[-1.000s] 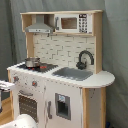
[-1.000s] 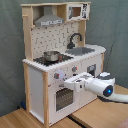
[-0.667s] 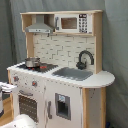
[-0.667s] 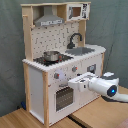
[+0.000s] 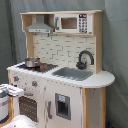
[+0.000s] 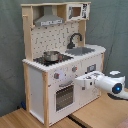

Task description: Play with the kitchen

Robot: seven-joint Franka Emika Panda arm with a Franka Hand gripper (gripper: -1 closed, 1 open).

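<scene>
Since the frame a second ago, the gripper (image 6: pixel 79 83) has advanced slightly toward the kitchen (image 6: pixel 55 60) front in the second exterior view; the toy itself has not shifted. The kitchen is a tall unit of smooth white panels edged in light wood, standing on a wooden floor (image 6: pixel 100 112) before a grey curtain (image 6: pixel 10 50). One grey hood (image 5: pixel 40 25) and one small microwave (image 5: pixel 72 22) sit on top, above a tiled backsplash. One black arched faucet (image 5: pixel 85 58) stands beside one rectangular grey sink (image 5: pixel 74 73), and one metal pot (image 5: pixel 32 62) rests on the dark hob. Two round knobs (image 6: pixel 56 76) sit above one oven door (image 6: pixel 64 96). The white arm (image 6: pixel 112 84) reaches in horizontally from the second exterior view's right, its tip level with the oven door's top edge. Whether the fingers are apart or together cannot be determined.
</scene>
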